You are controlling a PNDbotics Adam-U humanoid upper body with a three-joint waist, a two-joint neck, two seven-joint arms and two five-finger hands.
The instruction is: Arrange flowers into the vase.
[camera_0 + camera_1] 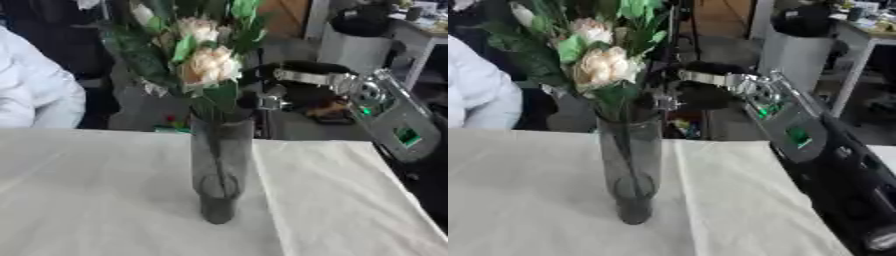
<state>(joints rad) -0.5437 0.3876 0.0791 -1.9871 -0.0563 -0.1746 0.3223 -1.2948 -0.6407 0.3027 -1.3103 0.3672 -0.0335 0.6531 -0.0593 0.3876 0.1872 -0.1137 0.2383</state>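
Vase (220, 170): tall, dark, see-through glass, standing upright on the tabletop (96, 200), about midway between the left and right edges and nearer the far edge than the near one. Stems show through the glass, running down to the base.

Flowers (208, 65): a bunch already in the vase, cream and pale pink blooms with green leaves spreading above the rim (one bloom large and full, another smaller one above it).

Tabletop: covered with a pale cloth, a crease running from the far edge toward the near right corner.

Right hand (677, 95): comes in from the right on a black arm with silver joints (750, 85), held above the tabletop at the height of the vase's rim, close beside the flower stems. It shows only as a dark shape with a silver part; its fingers are spread, but I cannot tell whether it touches the stems.

Left hand: not seen.
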